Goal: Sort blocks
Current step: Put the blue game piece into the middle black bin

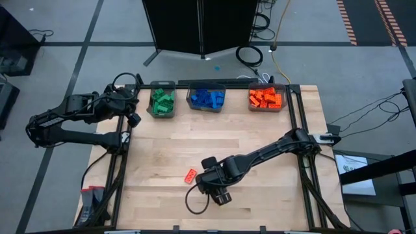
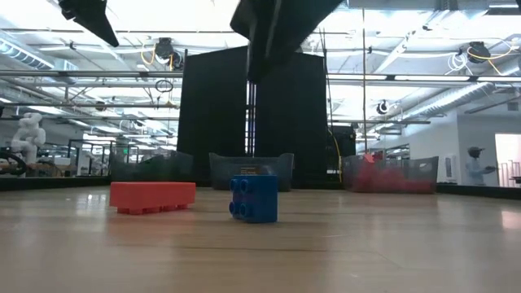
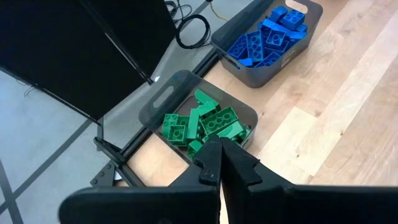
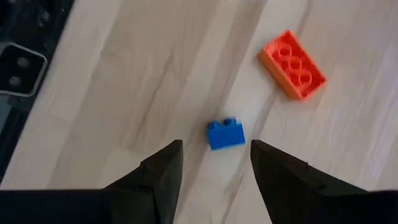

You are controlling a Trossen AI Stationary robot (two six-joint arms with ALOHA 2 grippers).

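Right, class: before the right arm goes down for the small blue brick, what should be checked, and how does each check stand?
1. Right gripper fingers open: ok.
2. Blue brick between the fingers' line: ok, just ahead of the gap.
3. Blue brick apart from orange-red brick: ok.
4. Blue brick sitting square: not ok, it lies on its side, studs sideways.
5. Blue bin has room: ok.
6. Left gripper out of the way, over green bin: ok.

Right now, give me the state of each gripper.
Left gripper: shut, holding nothing, near the green bin.
Right gripper: jaws open, empty, above the blue block.
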